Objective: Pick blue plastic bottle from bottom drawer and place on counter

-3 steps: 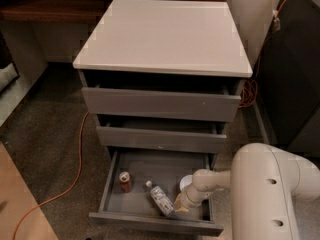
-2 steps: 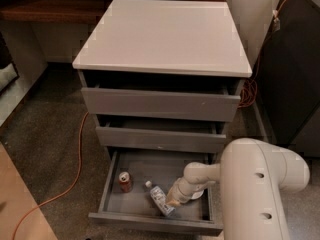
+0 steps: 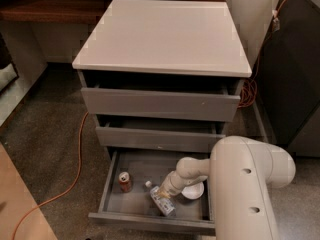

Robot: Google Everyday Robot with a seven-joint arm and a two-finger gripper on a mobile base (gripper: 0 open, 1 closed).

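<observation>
Bottom drawer (image 3: pixel 111 186) pulled out, the two upper drawers less so; blue plastic bottle (image 3: pixel 163 201) lying diagonally on drawer floor, white cap toward back-left; gripper (image 3: pixel 169 187) down inside drawer, right at bottle's upper half; whether open or clamped: cannot tell; red-brown can (image 3: pixel 125 181) upright left of bottle, apart; white bowl (image 3: pixel 194 192) just right of gripper; counter (image 3: pixel 165 34) above.

office-like room | carpet floor (image 3: pixel 45 134); grey drawer cabinet (image 3: pixel 160 104); orange cord (image 3: pixel 79 154)
</observation>
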